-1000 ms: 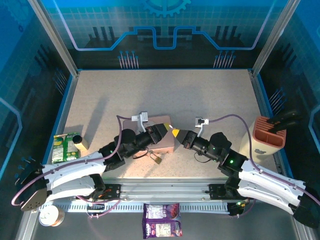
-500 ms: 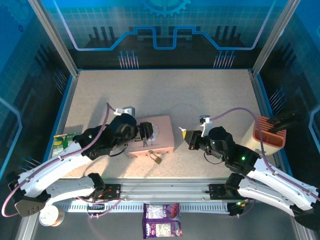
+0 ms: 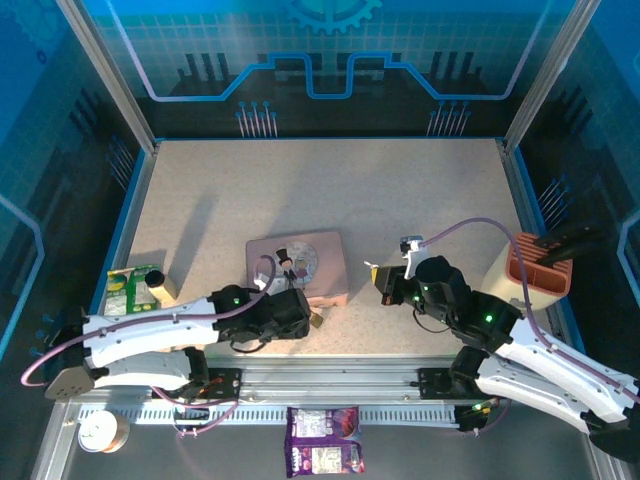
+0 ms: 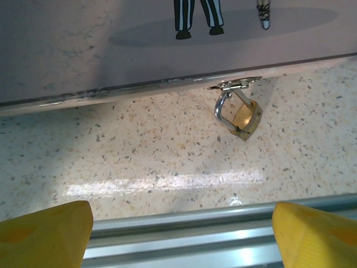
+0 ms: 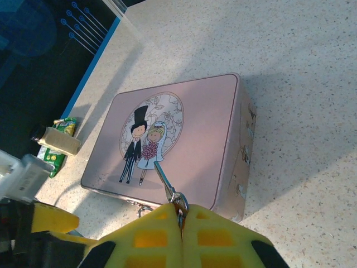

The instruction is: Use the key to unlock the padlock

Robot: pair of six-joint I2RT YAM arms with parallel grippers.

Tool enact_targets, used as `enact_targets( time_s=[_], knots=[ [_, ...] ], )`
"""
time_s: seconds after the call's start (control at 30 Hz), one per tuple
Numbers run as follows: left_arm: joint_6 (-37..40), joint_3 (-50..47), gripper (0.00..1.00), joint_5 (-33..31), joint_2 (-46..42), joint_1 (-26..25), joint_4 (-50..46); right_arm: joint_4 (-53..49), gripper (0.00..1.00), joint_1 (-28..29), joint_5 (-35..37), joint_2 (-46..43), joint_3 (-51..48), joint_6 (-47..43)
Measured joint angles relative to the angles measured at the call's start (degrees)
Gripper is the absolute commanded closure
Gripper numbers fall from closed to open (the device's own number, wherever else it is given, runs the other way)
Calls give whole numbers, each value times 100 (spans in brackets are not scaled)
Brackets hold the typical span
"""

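Your left gripper point(image 4: 181, 237) gapes wide before the padlock point(image 4: 244, 117), likely to steady it. Your right gripper point(image 5: 181, 218) pinches the key point(image 5: 163, 176), tip outward.

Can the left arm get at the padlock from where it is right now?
Probably yes. The left gripper is open and faces the padlock, which hangs from the hasp of the pink tin; nothing stands on the table between them.

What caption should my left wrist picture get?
Small brass padlock with silver shackle hooked to the hasp of the pink rectangular tin; left gripper below, yellow jaws open.
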Motion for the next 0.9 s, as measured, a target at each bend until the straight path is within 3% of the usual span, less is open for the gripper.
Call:
enact_targets(
  time_s=[0.23,0.6,0.9],
  knots=[
    [-26,-81,15,-199,638,146,822,37,100,15,-9,-48,-173,61],
    [660,-28,17,-356,1482,739,1906,70,100,92,-2,-68,-225,131],
    [1484,605,16,-352,2389,1392,2566,101,100,101,15,-66,-243,146]
  ],
)
